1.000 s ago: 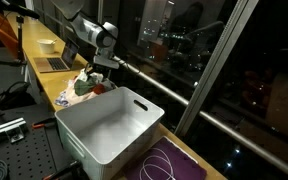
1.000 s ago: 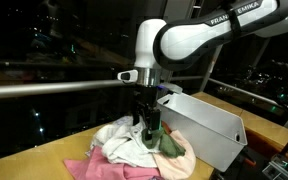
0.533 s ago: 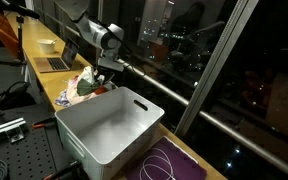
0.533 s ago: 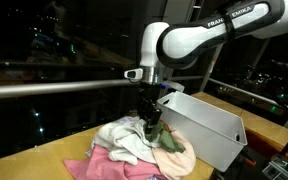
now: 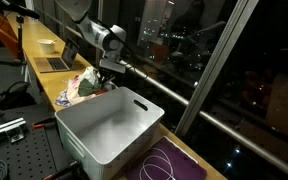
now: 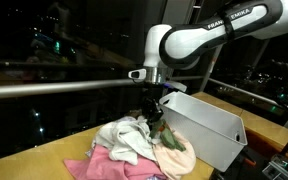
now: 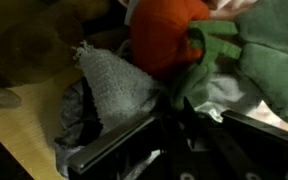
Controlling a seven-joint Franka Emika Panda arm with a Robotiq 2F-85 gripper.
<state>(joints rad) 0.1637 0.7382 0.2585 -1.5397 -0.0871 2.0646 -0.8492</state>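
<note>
A pile of clothes (image 6: 134, 145) is lying on the wooden counter (image 6: 29, 165), along the edge that is running beside the window. At the left of the pile, in an exterior view, a pink cloth (image 6: 109, 168) is spreading flat under the rest, and a crumpled white cloth (image 6: 127, 138) is sitting on top of it. The arm is reaching straight down, and the gripper (image 6: 154, 123) is dipping into the middle of the heap, between the white cloth and a green cloth (image 6: 176, 145) that is bunching up to its right. The fingers are sinking into the fabric and touching it. Whether they are clenched on a piece of it or released, I cannot tell. Further right, just beside the pile, a white bin (image 6: 209, 125) is standing on the counter.

The wrist view is showing a grey knitted cloth (image 7: 114, 85) at the left, an orange plush toy (image 7: 169, 35) behind it, and green fabric at the right, crowding close against the dark gripper.
</note>
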